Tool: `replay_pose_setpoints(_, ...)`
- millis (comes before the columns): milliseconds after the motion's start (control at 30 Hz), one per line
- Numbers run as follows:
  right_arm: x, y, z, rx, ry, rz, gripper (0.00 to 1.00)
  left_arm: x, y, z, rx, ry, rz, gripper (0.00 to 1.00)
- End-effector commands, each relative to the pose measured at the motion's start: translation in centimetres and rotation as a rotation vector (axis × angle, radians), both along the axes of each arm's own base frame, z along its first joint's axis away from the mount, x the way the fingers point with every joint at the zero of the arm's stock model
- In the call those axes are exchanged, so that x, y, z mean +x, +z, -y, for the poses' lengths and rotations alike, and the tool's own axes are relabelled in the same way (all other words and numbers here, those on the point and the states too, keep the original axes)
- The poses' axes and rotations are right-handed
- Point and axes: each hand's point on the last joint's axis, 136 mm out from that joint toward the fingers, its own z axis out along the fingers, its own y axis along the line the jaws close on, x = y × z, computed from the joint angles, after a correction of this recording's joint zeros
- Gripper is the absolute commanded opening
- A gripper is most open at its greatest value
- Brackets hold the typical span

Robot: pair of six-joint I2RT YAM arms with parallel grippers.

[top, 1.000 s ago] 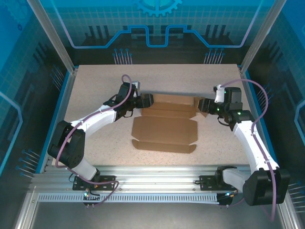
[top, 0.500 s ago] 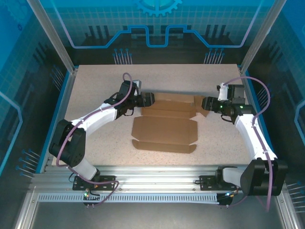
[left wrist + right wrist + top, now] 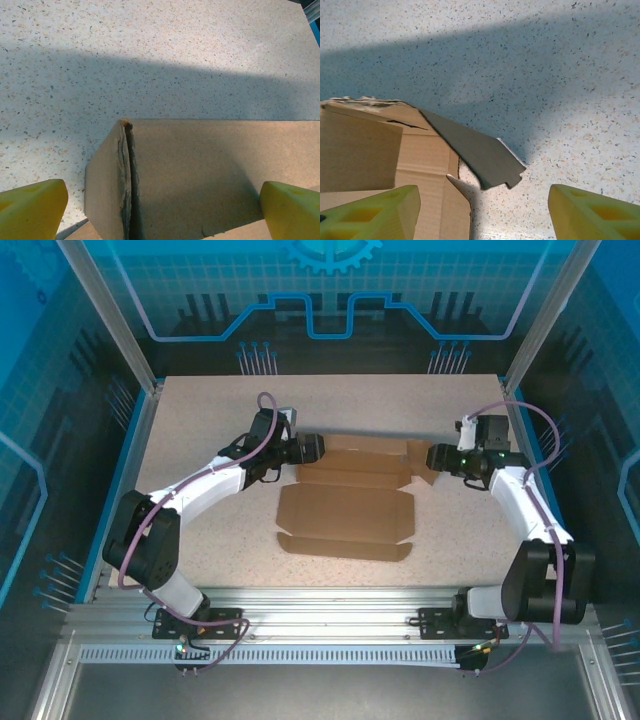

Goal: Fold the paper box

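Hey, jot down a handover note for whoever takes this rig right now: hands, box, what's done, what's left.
Left hand: open, fingers either side of a raised flap at the far left end of the paper box.
Right hand: open, at the far right end beside an angled tab, gripping nothing.
Box lies on the table, near panels flat.
Done: far flaps appear partly raised.
Left: nearly all the folding and tucking.
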Motion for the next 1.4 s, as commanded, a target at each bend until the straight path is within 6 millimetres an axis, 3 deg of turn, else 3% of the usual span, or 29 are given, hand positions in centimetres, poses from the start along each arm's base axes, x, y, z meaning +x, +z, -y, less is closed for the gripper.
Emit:
replay_pose_setpoints(0, 1.5, 1.1, 0.0, 0.008, 0.026, 0.046, 0.68, -0.4, -0.3, 0.2, -0.029, 0.0, -0.025, 0.99)
replay_pose_setpoints(233, 1.5, 1.3, -0.3, 0.007, 0.047, 0.077, 0.62, -0.7, -0.5, 0.3, -0.012, -0.007, -0.029, 0.99)
replay_pose_setpoints(733, -1.0, 0.6, -3.5, -0.162, 0.125, 0.07, 0.3, -1.2, -1.3, 1.0, 0.015, -0.027, -0.038, 0.99)
replay_pose_setpoints(900, -1.1, -0.3, -2.9, -0.218, 0.093, 0.039, 0.29, -1.4, -1.5, 1.1, 0.02, -0.026, -0.038, 0.99)
replay_pose_setpoints(1133, -1.4, -0.1, -1.6, -0.28, 0.04, 0.013, 0.2, -1.4, -1.5, 1.2, 0.025, -0.029, -0.039, 1.0)
replay_pose_setpoints(1367, -1.7, 1.4, -2.9, -0.247, 0.089, 0.026, 0.09, -1.4, -1.6, 1.2, 0.025, -0.029, -0.041, 0.99)
